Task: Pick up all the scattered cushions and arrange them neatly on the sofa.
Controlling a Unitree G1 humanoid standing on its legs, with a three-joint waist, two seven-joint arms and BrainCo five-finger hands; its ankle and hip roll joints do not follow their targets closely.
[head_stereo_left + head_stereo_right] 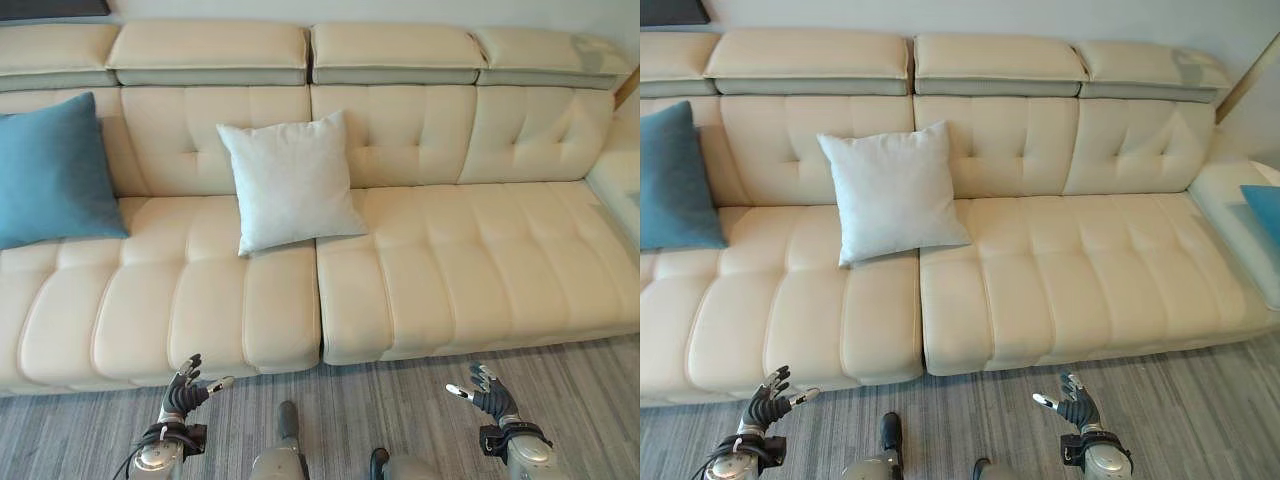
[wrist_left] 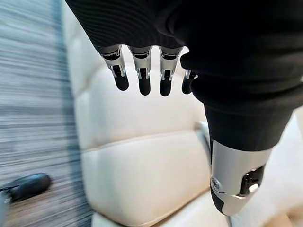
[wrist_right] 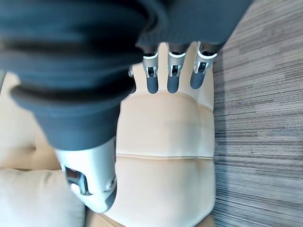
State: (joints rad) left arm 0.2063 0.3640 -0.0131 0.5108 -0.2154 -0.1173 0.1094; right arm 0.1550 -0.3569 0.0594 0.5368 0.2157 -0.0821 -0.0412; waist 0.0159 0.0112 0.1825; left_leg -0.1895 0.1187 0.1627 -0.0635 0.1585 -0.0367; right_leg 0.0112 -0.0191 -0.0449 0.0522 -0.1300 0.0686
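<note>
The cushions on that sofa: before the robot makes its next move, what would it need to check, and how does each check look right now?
1. Left hand empty, fingers relaxed: ok.
2. Right hand empty, fingers relaxed: ok.
3. White cushion leaning on the backrest of the sofa: ok.
4. Teal cushion leaning at the sofa's left end: ok.
5. Another teal cushion lies at the sofa's right armrest; neat or not: cannot tell.
6. Cushions remaining on the floor: cannot tell.

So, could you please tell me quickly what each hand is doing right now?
Left hand: open, holding nothing, above the floor before the sofa.
Right hand: open, holding nothing, also above the floor.
</note>
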